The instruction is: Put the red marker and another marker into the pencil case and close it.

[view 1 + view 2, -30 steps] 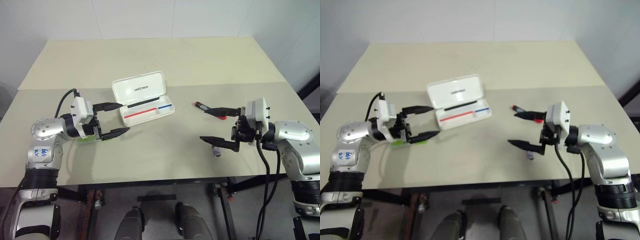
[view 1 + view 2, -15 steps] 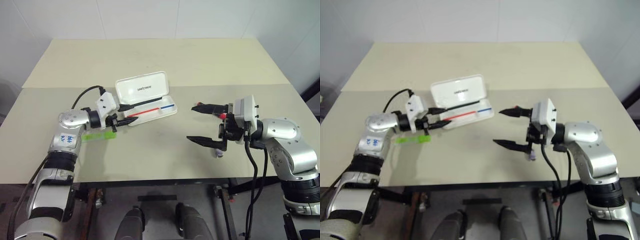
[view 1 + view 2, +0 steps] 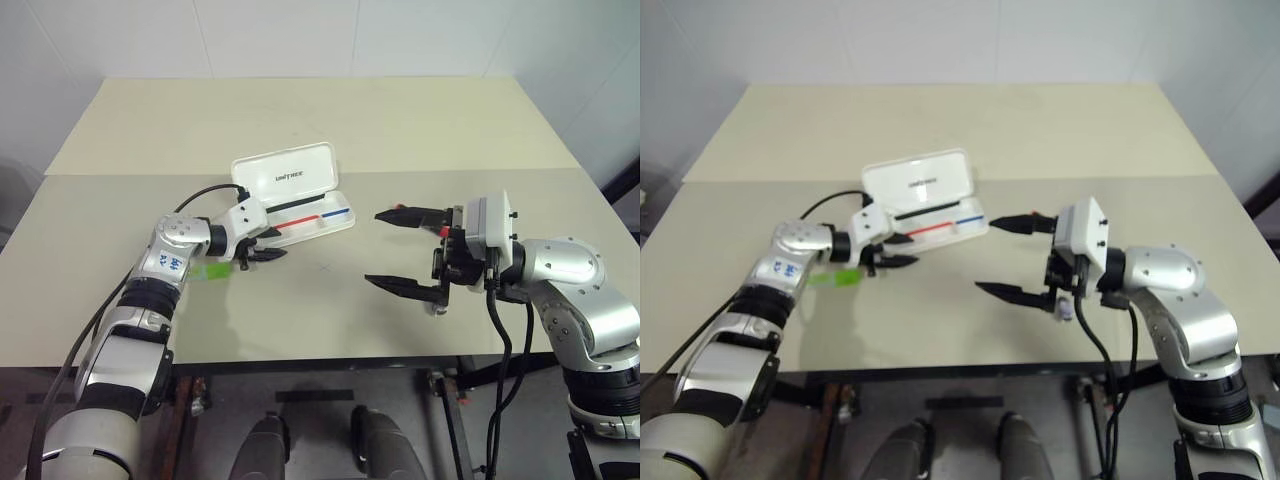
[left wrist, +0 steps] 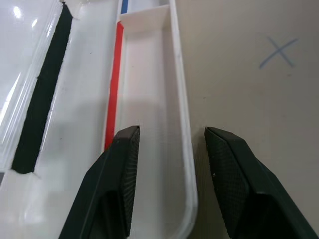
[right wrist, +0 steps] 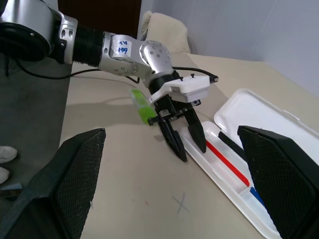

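Observation:
The white pencil case point(image 3: 285, 178) lies open at mid-table, lid up and tray point(image 4: 182, 99) toward me. My left gripper point(image 3: 275, 243) is at the tray's left end, open. One finger point(image 4: 124, 164) hangs over the tray and the other stands outside its front wall, gripping nothing. A light-green marker point(image 3: 212, 270) lies on the table beside my left wrist. Right of the case, my right gripper point(image 3: 375, 248) is wide open and empty, pointing left. The red marker point(image 3: 398, 207) lies on the table, mostly hidden behind its upper finger.
A small grey-purple piece point(image 3: 437, 308) lies on the table under my right gripper. A pen-drawn X point(image 3: 325, 267) marks the table between the grippers. The table's front edge point(image 3: 300, 360) runs close below both arms.
My left gripper has swung right and forward, from beside the green marker to the tray's left end, and its fingers have narrowed. My right gripper has drifted slightly left, still wide open.

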